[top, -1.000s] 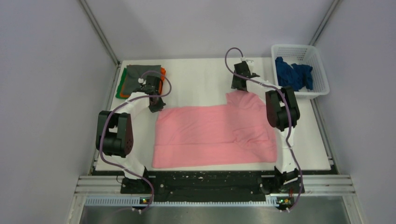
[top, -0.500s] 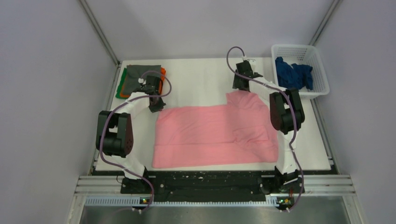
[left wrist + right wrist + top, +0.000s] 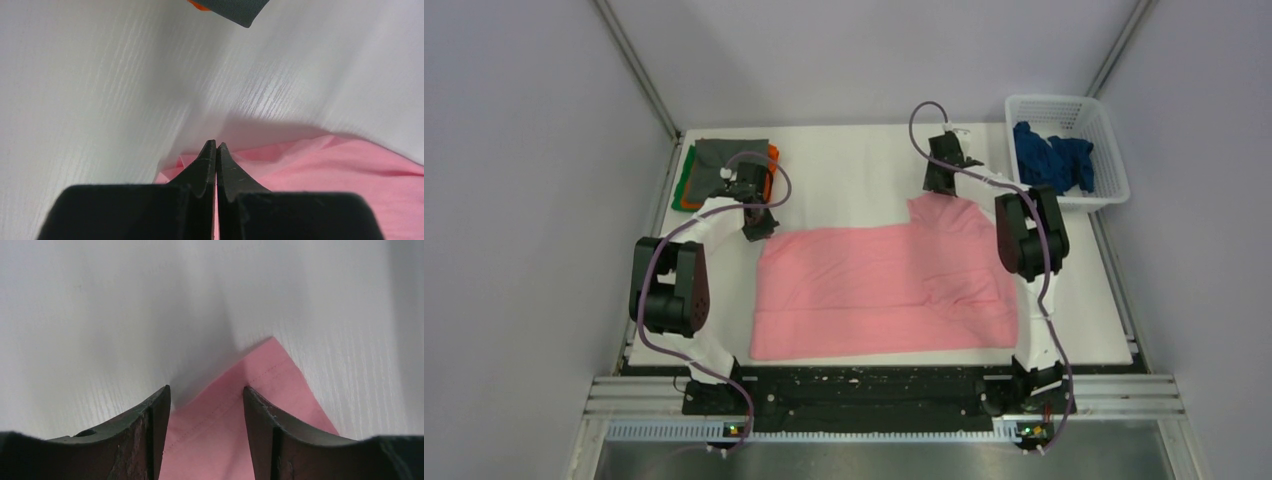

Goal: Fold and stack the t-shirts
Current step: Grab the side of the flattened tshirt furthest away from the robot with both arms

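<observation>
The light pink t-shirt [image 3: 874, 290] lies spread flat on the white table. My left gripper [image 3: 760, 228] is at its far left corner. In the left wrist view its jaws [image 3: 216, 145] are shut, with bunched pink cloth [image 3: 325, 170] at the tips. My right gripper [image 3: 937, 185] is over the shirt's far right corner. In the right wrist view it [image 3: 206, 390] is open, with the hemmed pink corner [image 3: 260, 385] between the fingers. A folded stack, grey on top of orange and green [image 3: 724, 165], sits at the far left. The dark blue t-shirt [image 3: 1052, 160] lies crumpled in the basket.
The white mesh basket [image 3: 1064, 103] stands at the far right corner of the table. A corner of the grey folded shirt [image 3: 235, 10] shows at the top of the left wrist view. Grey walls close in the table on three sides.
The right arm's elbow swung a little right and back again; its gripper closed slightly at the pink corner. The left arm and the shirt have not moved.
</observation>
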`<state>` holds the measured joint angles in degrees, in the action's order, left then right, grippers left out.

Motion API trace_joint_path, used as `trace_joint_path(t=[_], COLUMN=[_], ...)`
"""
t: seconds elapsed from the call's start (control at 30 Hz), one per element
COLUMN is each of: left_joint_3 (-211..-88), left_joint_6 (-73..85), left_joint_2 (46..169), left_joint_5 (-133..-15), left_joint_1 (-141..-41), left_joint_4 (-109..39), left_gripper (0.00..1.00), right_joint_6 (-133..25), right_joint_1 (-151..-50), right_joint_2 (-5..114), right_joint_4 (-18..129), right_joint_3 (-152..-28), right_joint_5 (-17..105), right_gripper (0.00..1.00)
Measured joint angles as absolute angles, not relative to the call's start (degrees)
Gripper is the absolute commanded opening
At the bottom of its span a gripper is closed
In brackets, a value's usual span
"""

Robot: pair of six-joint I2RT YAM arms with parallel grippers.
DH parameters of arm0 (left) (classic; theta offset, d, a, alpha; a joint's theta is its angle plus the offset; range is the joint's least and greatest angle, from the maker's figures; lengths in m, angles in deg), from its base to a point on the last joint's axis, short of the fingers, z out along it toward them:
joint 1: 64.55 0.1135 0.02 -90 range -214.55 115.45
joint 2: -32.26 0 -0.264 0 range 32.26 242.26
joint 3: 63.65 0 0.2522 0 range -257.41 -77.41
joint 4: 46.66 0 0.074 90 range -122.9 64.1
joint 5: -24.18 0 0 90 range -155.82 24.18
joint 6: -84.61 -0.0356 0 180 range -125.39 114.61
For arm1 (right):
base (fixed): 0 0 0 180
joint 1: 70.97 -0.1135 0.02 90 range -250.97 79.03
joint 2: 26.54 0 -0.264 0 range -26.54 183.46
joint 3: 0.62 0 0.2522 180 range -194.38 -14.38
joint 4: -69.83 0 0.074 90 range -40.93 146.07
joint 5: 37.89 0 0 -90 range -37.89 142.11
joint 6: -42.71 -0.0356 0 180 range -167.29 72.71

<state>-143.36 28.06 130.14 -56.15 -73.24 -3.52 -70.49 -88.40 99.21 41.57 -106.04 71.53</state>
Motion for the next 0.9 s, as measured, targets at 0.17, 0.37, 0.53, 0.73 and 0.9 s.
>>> trace_joint_path(t=[0.17,0.37,0.53,0.73,0.9], left_joint_3=[-143.36,-143.36,-143.36,-141.26,-136.02], left_joint_6=[28.06,28.06,28.06,28.13,28.67], left_joint_2=[130.14,130.14,130.14,127.54,121.09], left_joint_5=[-56.15,-56.23,-57.22,-57.96,-58.94], left_joint_1=[-73.24,-73.24,-73.24,-73.66,-74.47], left_joint_4=[-3.12,-2.86,-2.86,-2.95,-3.41], left_gripper=[0.0,0.0,0.0,0.0,0.0], right_joint_6=[-70.58,-71.37,-71.54,-71.39,-71.61], right_joint_1=[-88.18,-88.03,-87.96,-88.16,-89.32], right_joint_2=[99.59,99.59,98.25,89.44,76.26], right_joint_4=[41.87,41.9,43.14,43.14,42.99], right_joint_3=[-106.39,-106.37,-104.31,-93.78,-82.15], right_joint_5=[71.99,71.85,71.0,69.36,68.88], right_gripper=[0.32,0.0,0.0,0.0,0.0])
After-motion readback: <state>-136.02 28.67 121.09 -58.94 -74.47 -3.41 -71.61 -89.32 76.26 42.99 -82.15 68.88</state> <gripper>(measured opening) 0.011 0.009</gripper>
